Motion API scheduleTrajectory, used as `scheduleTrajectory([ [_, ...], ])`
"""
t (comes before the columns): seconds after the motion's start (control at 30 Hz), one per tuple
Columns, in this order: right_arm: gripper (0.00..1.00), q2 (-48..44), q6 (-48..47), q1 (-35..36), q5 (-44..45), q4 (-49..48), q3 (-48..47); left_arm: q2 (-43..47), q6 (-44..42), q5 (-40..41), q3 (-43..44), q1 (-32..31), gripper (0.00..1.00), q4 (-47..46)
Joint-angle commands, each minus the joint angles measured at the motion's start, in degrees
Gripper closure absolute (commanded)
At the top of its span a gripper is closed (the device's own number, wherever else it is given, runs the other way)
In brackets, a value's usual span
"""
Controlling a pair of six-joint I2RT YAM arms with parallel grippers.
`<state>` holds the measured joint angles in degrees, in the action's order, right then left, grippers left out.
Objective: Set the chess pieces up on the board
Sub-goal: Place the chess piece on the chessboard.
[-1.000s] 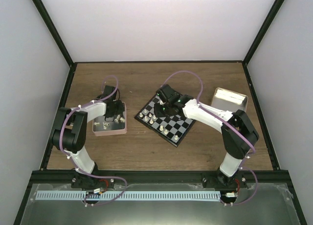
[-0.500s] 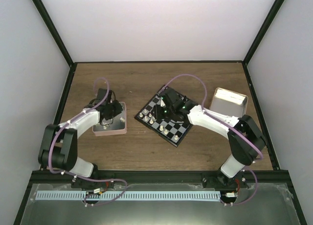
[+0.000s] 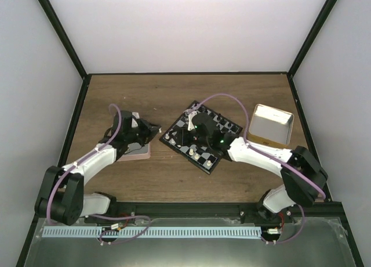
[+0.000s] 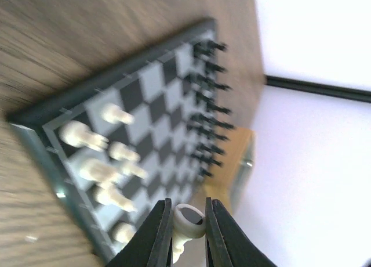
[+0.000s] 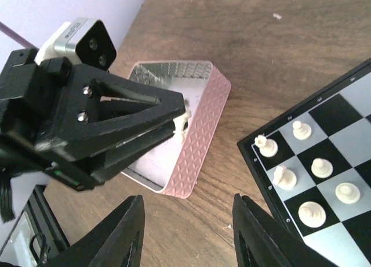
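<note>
The left arm reaches forward and to the right. The left gripper [image 3: 149,129] hangs over the right edge of the tray [image 5: 200,142] and is turned toward the board [image 5: 339,113]. Its fingers are clenched on one white piece [image 4: 188,219], pinched at the very tips. I think this is so that the piece can go down on a square without the fingers pushing its neighbours. Which end of the piece points down I cannot tell.

The right gripper [image 5: 186,200] is high over the board's corner nearest the tray. Its fingers are apart and nothing is between them. It carries no load and looks down on the strip of table [image 3: 174,93] between tray and board.

The board lies turned, with one corner toward the bases. White pieces [image 5: 313,168] stand near the edge that faces the tray, and some squares among them are bare, so the held piece probably belongs there. Black pieces [image 4: 206,104] stand in line along the opposite side.

The two grippers are near each other, and the right arm lies across the board. In my judgement the left gripper has little room to come in unless the right one gives way.

The box [image 3: 271,123] stands beyond the board's right corner, apart from it. Behind the board, bare wood runs open to the back wall.
</note>
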<state>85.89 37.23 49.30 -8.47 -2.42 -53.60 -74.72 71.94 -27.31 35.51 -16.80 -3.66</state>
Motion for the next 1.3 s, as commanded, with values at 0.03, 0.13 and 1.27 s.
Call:
scheduleTrajectory([
  [0.03, 0.56, -4.80, 1.87, -0.16, 1.87, -4.95, 2.40, 3.72, 16.48, -2.01, -0.44, -4.33, 0.85, -11.65],
  [0.13, 0.57, -6.28, 1.96, -0.21, 1.98, -5.69, 3.20, 4.09, 23.81, -1.19, -1.04, -6.89, 0.85, -16.04],
  [1.27, 0.80, -10.02, 7.58, -2.05, 5.21, -9.60, 7.39, 0.79, 36.55, 0.42, -0.87, -14.84, 0.85, -28.04],
])
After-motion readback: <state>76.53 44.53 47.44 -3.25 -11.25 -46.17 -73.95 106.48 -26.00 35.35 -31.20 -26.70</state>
